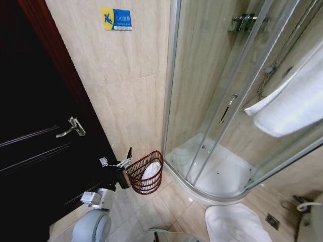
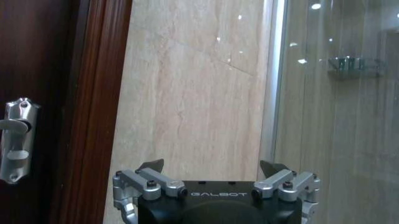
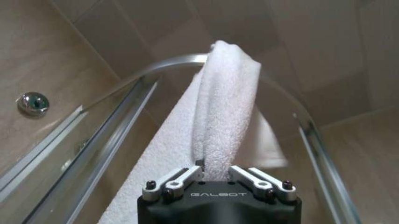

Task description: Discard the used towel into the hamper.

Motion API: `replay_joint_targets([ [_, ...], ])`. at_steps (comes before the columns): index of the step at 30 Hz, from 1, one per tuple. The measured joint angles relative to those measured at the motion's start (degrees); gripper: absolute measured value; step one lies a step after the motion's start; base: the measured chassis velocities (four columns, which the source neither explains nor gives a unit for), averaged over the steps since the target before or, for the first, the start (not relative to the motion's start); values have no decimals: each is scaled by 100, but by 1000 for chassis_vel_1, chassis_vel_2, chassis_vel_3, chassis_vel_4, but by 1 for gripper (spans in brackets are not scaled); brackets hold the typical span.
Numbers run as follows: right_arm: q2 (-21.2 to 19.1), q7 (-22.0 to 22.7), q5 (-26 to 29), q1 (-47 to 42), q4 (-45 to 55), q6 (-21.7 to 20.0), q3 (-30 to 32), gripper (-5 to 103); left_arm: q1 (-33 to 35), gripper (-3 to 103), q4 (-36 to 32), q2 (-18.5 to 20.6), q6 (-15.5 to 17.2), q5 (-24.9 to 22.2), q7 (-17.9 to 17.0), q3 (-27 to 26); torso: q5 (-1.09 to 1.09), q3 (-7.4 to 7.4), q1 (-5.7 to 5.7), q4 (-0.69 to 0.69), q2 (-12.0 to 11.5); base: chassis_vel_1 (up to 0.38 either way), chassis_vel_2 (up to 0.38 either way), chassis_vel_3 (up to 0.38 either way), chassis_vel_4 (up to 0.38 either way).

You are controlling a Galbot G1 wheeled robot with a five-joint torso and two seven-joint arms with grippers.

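1. Right gripper (image 3: 217, 173) is clenched on the white towel (image 3: 224, 116) draped over the shower rail (image 3: 168, 63).
2. Left gripper (image 2: 212, 169), jaws released, waits near the hamper (image 1: 145, 173).
3. Grasp looks made; next likely lifting the towel off, carrying it left.

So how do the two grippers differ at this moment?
The right gripper is shut on the white towel draped over the shower enclosure's rail; the left gripper is open and holds nothing. The right is raised high at the rail, while the left sits low beside the hamper, facing the tiled wall. Both carry the same Galbot marking.
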Motion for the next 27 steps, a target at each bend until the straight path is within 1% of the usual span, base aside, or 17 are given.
replay_joint_targets([
  [1, 263, -4, -116, -261, 154, 107, 83, 4, 1, 100, 0, 0, 0, 0, 0, 0, 3, 0, 0, 4, 0, 0, 0, 0, 0],
  [3, 799, -23, -332, -670, 435, 262, 163, 4, 0, 100, 1, -1, 0, 0, 0, 0, 1, 1, 0, 4, 0, 0, 0, 0, 0],
  [4, 799, -23, -332, -670, 435, 262, 163, 4, 0, 100, 1, -1, 0, 0, 0, 0, 1, 1, 0, 4, 0, 0, 0, 0, 0],
  [5, 1205, -20, -450, -878, 643, 329, 143, 4, 0, 100, 0, 0, 0, 0, 0, 0, 7, 1, 0, 0, 0, 0, 0, 0, 0],
  [6, 1519, -17, -552, -1011, 807, 388, 84, 4, 0, 100, 0, 0, 0, 0, 0, 0, 8, 1, 0, 0, 0, 0, 0, 0, 0],
  [7, 1667, -15, -613, -1070, 888, 418, 46, 4, 0, 100, 0, -1, 0, 0, 0, 0, 7, 1, 0, 1, 0, 0, 0, 0, 0],
  [8, 1992, -20, -787, -1195, 1077, 490, -50, 4, 0, 100, 0, -1, 0, 0, 0, 0, 2, 1, 0, 2, 0, 0, 0, 0, 0],
  [9, 1992, -20, -787, -1195, 1077, 490, -50, 4, 0, 100, 0, -1, 0, 0, 0, 0, 2, 1, 0, 2, 0, 0, 0, 0, 0],
  [11, 2395, -69, -1066, -1342, 1320, 597, -159, 4, 0, 100, 0, 0, 0, 0, 0, -1, -1, 1, 0, 3, 0, 0, 0, 0, 0],
  [12, 2618, -102, -1202, -1423, 1468, 643, -254, 4, 0, 100, 0, 1, 0, 0, 0, 0, 4, 1, 0, 1, 0, 0, 0, 0, 0],
  [13, 2618, -102, -1202, -1423, 1468, 643, -254, 4, 0, 100, 0, 1, 0, 0, 0, 0, 4, 1, 0, 1, 0, 0, 0, 0, 0],
  [15, 3013, -120, -1390, -1564, 1810, 679, -487, 4, 0, 100, 0, 1, 0, 0, 0, 0, 2, 1, 0, 2, 0, 0, 0, 0, 0],
  [17, 3235, -125, -1536, -1662, 1999, 698, -622, 4, 0, 100, 0, 0, 0, 0, 0, 0, 1, 1, 0, 3, 0, 0, 0, 0, 0],
  [18, 3235, -125, -1536, -1662, 1999, 698, -622, 4, 0, 100, 0, 0, 0, 0, 0, 0, 1, 1, 0, 3, 0, 0, 0, 0, 0],
  [22, 3490, -180, -1753, -1931, 2062, 756, -830, 4, 0, 100, 0, 0, 0, 0, 0, 0, 1, 1, 0, 2, 0, 0, 0, 0, 0],
  [25, 3845, -353, -2162, -2176, 2058, 995, -1114, 4, 0, 100, 0, 0, 0, 0, 0, 0, 6, 1, 0, 1, 0, 0, 0, 0, 0],
  [27, 3918, -377, -2273, -2207, 2054, 1075, -1139, 4, 0, 100, 0, 0, 0, 0, 0, 0, 4, 1, 0, 2, 0, 0, 0, 0, 0],
])
